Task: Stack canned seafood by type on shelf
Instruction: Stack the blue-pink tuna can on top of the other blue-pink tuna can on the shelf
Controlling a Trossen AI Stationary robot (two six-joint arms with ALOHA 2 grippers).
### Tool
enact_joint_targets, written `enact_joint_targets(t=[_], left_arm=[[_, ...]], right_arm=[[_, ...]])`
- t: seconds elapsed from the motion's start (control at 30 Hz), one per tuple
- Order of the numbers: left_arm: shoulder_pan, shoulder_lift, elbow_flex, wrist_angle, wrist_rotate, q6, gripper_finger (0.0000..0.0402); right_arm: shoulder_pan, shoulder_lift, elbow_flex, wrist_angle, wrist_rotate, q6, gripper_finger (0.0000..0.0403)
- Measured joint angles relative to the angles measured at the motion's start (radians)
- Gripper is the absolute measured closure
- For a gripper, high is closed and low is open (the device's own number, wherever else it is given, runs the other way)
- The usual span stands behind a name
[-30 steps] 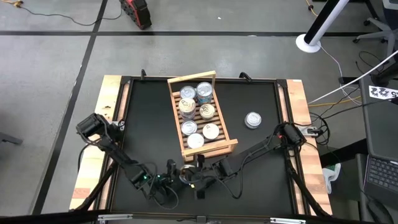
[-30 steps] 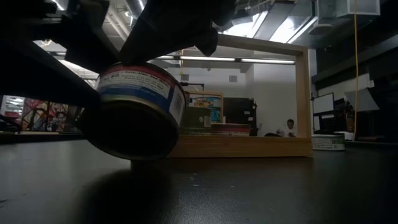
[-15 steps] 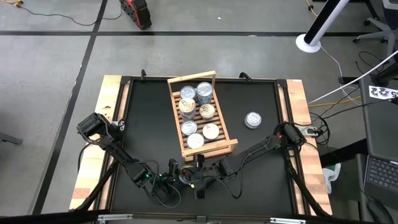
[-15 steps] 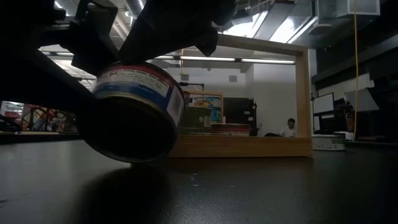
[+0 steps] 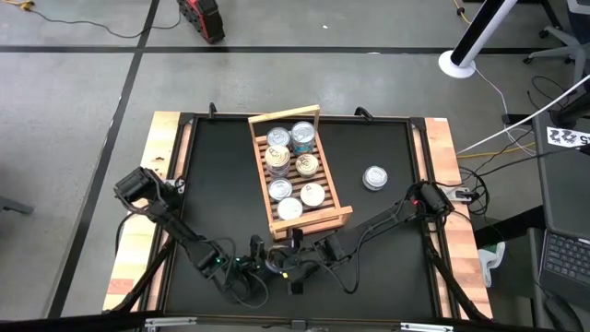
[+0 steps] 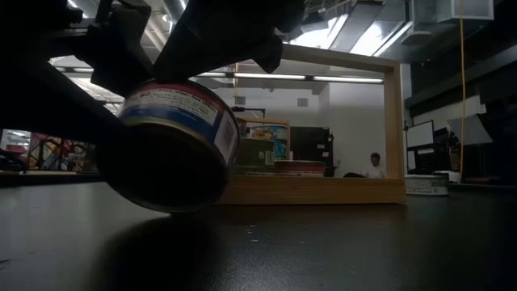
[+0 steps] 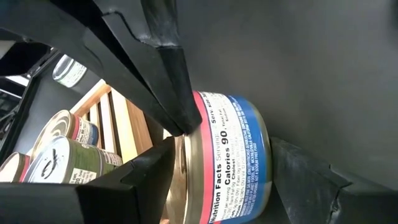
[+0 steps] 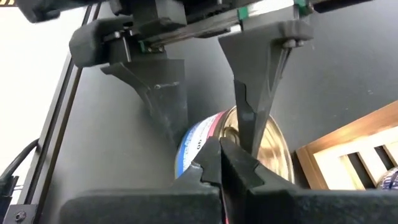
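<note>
The wooden slatted shelf point(image 5: 297, 172) lies slightly askew on the black table, with raised rails at both ends and about seven round tins point(image 5: 303, 136) with silver or cream lids on its slats, some stacked. One further silver-lidded tin point(image 5: 374, 177) stands alone on the table, well apart from the shelf on the right arm's side. A red, white and blue labelled tin point(image 6: 174, 145) is tilted near the table's front edge, just beyond the shelf's near end, its gold lid point(image 8: 273, 155) facing sideways.

Grey floor point(image 5: 74, 92) with dark lines, white pole base point(image 5: 458, 63), ceiling strip lights point(image 6: 323, 78)
</note>
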Motion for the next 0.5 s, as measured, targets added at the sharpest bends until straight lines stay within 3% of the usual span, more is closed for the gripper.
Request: enact_joint_targets(t=[0.5], left_arm=[[-0.020, 0.000, 0.000, 0.003, -0.004, 0.004, 0.0150]], right_arm=[[0.001, 0.000, 0.000, 0.005, 0.016, 0.059, 0.0403]])
